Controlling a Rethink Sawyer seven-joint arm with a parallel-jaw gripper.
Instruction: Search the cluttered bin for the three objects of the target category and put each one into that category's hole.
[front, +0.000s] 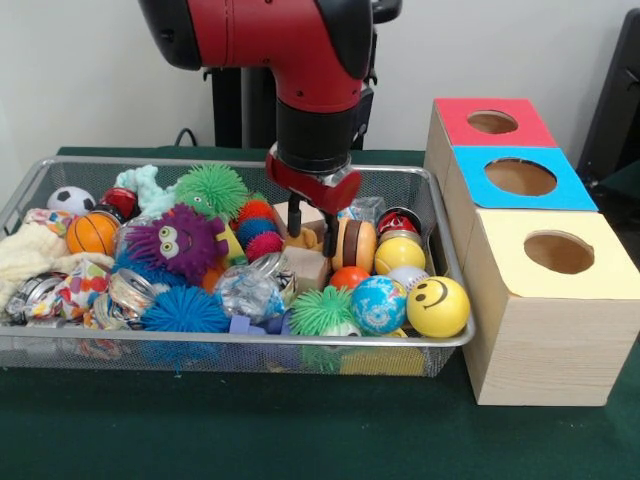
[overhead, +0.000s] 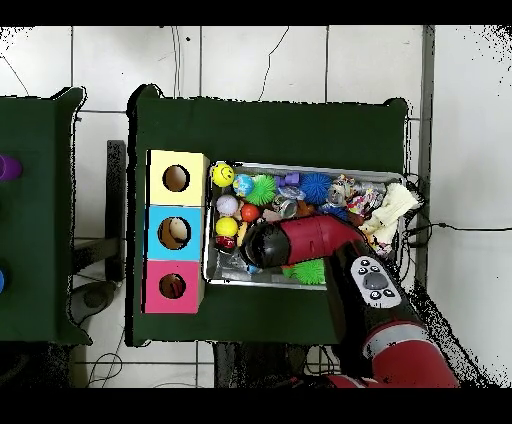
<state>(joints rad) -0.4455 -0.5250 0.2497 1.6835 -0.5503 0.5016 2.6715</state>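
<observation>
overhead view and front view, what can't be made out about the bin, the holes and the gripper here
- Bin middle: in the overhead view the red arm covers the toys below it.
- Gripper: hidden under the arm overhead; in the front view its two dark fingers stand apart among the toys, but what the tips touch is hidden by clutter.
- Hole in the red top: the front view shows the inner wall but not the bottom.
- Bin floor: buried under toys in both views.

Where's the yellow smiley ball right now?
In the front view, the yellow smiley ball sits in the bin's near right corner, beside the globe ball. The overhead view shows it next to the yellow-topped box.
</observation>
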